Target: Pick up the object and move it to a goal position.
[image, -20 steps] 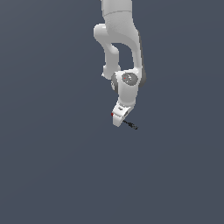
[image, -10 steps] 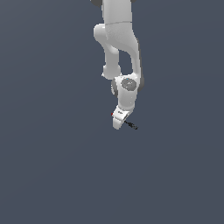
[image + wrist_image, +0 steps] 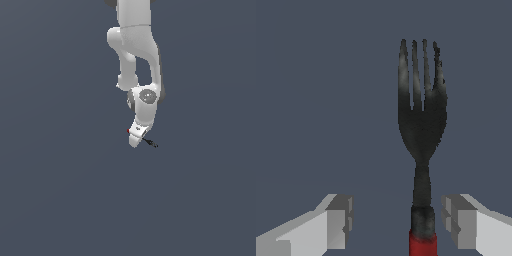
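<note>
Between the gripper's spread fingers: one fork, not yet clamped.
Likely light, rigid, slippery; you should pinch its narrow neck above the red handle end.

Fork up close: dark, dull metal look, tines and neck mottled with pale grey sheen, slightly rough in the render. Its handle end turns red, matt, plastic-like. The pincer fingers are flat light grey, smooth and matt. From outside, the arm shows smooth white plastic-like shells with soft gloss. The ground is even, matt slate grey.
</note>
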Controlling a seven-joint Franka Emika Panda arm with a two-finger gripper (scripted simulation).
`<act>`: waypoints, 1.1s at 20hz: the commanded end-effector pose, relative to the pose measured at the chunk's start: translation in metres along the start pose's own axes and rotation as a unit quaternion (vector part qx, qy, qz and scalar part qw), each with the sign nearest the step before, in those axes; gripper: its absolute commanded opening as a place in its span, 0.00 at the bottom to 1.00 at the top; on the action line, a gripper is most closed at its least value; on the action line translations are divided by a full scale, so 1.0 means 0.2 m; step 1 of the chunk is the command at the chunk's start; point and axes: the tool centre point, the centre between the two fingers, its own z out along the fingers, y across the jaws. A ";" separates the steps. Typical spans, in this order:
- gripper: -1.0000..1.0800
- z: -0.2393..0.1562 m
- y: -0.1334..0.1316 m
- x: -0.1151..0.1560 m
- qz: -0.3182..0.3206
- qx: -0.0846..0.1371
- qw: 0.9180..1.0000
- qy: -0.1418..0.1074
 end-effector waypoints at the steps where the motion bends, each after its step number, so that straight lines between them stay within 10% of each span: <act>1: 0.00 0.00 0.00 0.00 0.000 0.000 1.000 0.000; 22: 0.00 -0.42 0.30 -0.48 0.001 0.000 1.000 0.001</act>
